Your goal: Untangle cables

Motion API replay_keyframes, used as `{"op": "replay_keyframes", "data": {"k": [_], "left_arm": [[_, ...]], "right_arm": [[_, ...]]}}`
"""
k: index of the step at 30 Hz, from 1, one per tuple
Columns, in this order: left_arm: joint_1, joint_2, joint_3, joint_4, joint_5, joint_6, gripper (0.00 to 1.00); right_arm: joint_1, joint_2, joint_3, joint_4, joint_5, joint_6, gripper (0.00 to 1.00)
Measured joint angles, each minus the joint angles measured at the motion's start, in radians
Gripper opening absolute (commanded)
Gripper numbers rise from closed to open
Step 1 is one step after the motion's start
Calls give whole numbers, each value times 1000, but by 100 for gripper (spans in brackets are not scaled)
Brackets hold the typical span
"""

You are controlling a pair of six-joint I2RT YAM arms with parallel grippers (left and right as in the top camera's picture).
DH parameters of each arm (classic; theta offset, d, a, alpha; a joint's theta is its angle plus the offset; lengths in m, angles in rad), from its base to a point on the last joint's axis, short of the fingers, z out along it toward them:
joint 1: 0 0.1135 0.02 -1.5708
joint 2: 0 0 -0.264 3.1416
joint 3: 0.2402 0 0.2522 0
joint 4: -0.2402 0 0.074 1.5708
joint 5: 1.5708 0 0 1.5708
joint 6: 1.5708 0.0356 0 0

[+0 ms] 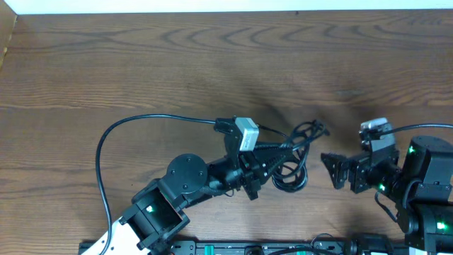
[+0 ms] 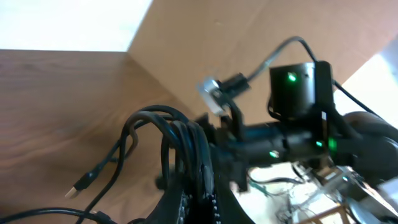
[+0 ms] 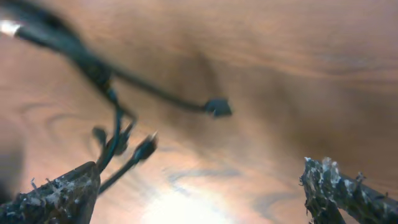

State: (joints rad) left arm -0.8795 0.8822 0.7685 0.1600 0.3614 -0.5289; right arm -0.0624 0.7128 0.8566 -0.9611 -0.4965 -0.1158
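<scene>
right gripper [image 3: 198, 190] spread wide and empty, left gripper [image 1: 283, 151] clamped on bunched cables [image 2: 186, 146], above wooden table [image 1: 141, 64]

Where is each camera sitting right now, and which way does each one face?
Overhead: above the table, facing straight down; shows the left hand gripping the cables and the right hand open.
Left wrist: behind the left hand, facing across the cables toward the right arm; own fingers unclear.
Right wrist: facing the table between its own spread fingers, cables upper left.
Shared: all three show the cables.
</scene>
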Motion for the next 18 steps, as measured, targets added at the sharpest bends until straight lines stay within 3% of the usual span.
{"op": "replay_keyframes", "data": {"k": [8,18], "left_arm": [[61,-2,0,-10,-21,14,8],[66,-2,0,-92,131,293,8]], "right_arm": [[0,0,0,-65,-259,-166,99],[0,-1,0,40,-506,-377,99]]}}
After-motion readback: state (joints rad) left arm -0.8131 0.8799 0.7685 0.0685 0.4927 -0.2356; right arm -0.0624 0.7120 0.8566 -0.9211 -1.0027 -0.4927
